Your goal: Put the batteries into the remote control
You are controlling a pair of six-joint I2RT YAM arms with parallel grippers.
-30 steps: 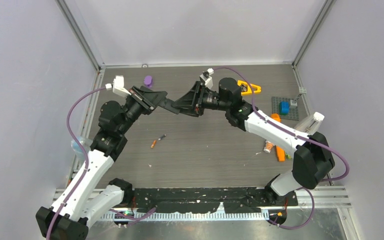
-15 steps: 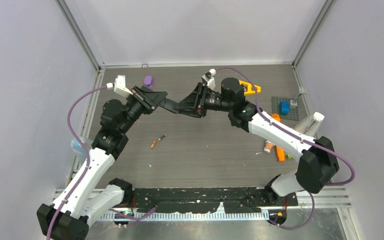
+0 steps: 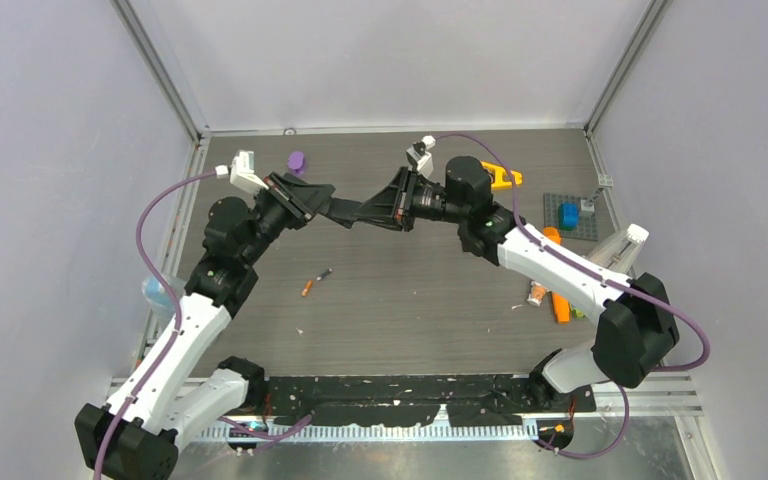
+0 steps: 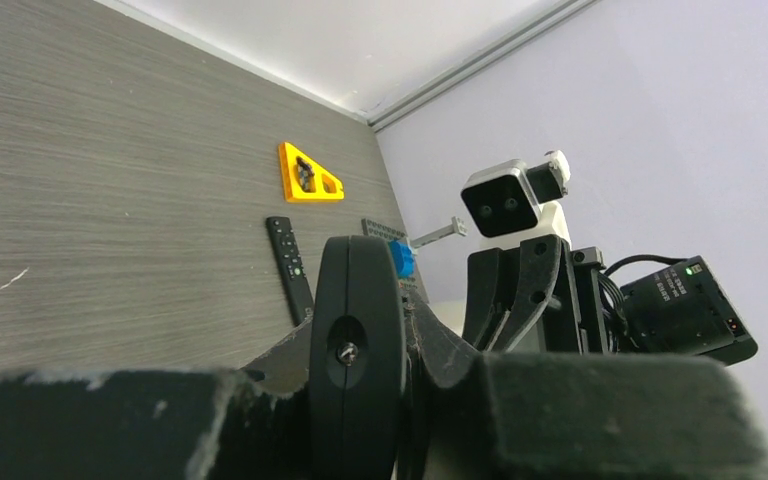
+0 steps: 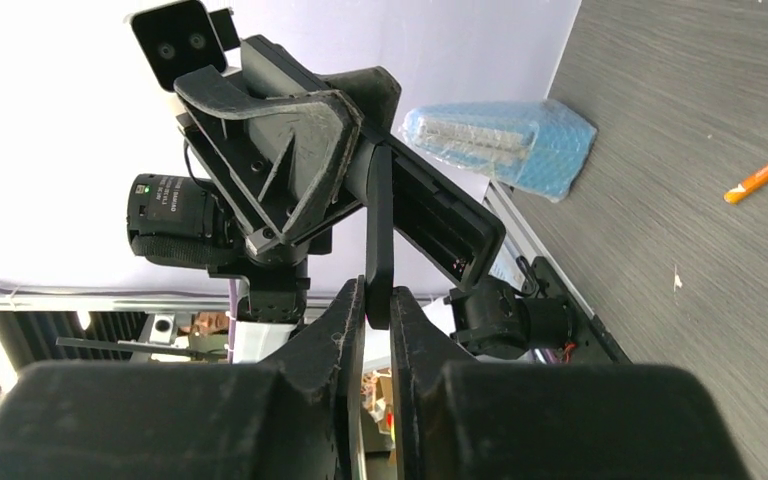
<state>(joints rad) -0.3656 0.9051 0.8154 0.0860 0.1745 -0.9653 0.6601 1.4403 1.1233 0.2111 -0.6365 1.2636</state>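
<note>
Grey wood-grain table (image 3: pixel 410 300), black piece (image 5: pixel 440 225) clamped by left jaws and right jaws, motor label (image 5: pixel 165 205) illegible

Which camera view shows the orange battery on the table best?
The right wrist view: the orange battery appears largest there, with its dark tip visible. The top external view shows this battery only as a tiny orange streak. The left wrist view does not show it.

Black remote (image 4: pixel 289 262) flat on table (image 4: pixel 110 200). Yellow triangle (image 4: pixel 307 176) at its 12 o'clock, blue block (image 4: pixel 401 258) at 3 o'clock.
</note>
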